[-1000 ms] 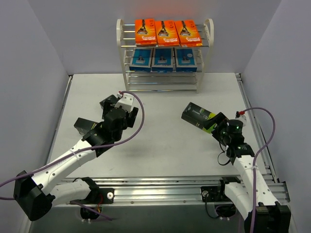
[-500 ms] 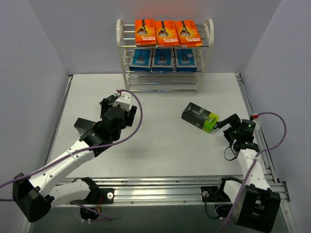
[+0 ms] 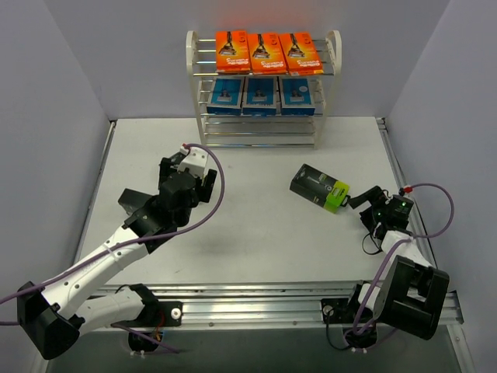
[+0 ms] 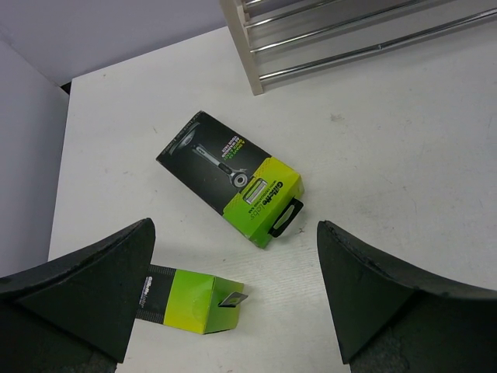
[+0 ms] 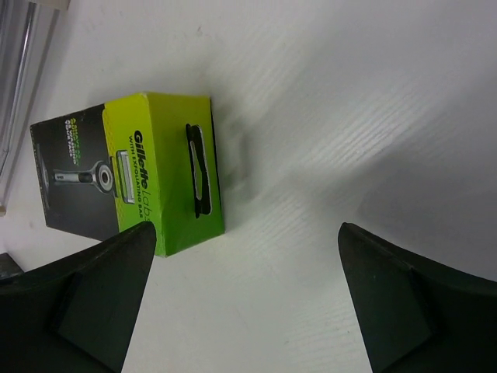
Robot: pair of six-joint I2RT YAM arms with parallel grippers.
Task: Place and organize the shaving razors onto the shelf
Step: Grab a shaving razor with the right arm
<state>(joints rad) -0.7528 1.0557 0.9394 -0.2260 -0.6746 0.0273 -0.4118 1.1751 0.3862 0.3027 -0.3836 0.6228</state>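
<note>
My left gripper [image 3: 186, 166] hangs at about 9 o'clock on the worktop [image 3: 256, 233], jaws spread wide, nothing held. Wrist view: two black-and-green boxes [image 4: 229, 177] lie flat below it, apart from each other, one at 12 o'clock, the other at 7 o'clock. My right gripper [image 5: 248, 229] sits at 3 o'clock, likewise wide open and empty. A third box [image 3: 319, 187] lies flat at its 10 o'clock, just beside it; contact I cannot tell. The shelf [image 3: 191, 54] stands at 12 o'clock: three orange cards [image 3: 268, 52] on the top tier, three blue packs [image 3: 259, 95] on the tier below.
</note>
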